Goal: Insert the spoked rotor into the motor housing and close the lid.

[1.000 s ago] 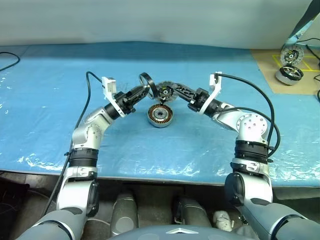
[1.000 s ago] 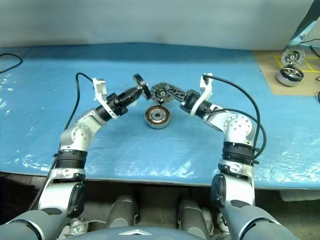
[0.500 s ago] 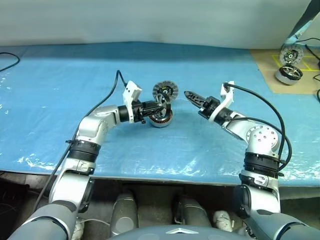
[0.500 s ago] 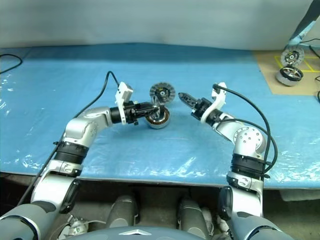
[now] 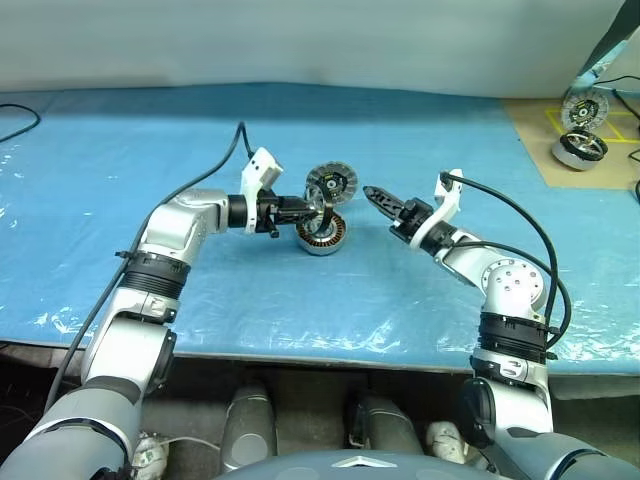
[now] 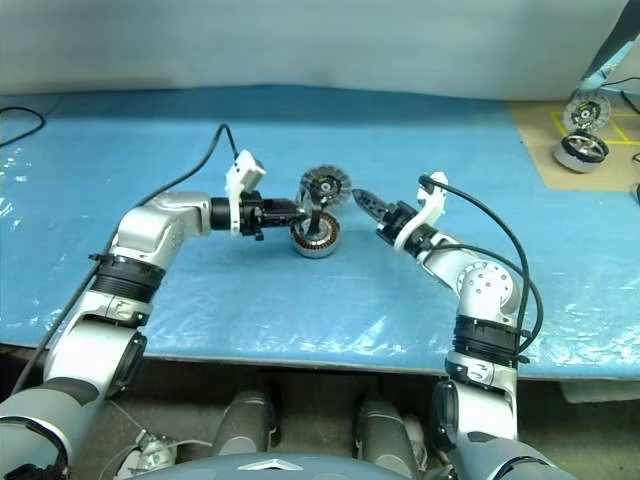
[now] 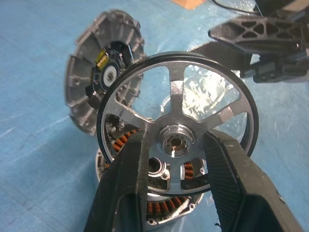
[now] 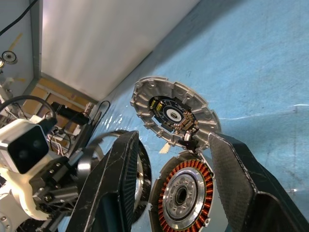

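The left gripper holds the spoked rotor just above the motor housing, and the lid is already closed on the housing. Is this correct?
Not fully. The lid is not closed: the left wrist view shows it standing open, tilted up behind the motor housing. The left gripper does hold the spoked rotor just above the housing.

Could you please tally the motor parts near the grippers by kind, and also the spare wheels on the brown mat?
spoked rotor: 1
motor housing: 1
lid: 1
spare wheels on the brown mat: 1
Total: 4

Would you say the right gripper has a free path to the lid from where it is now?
Probably yes: the right gripper is open, empty and aimed at the lid, with nothing between them.
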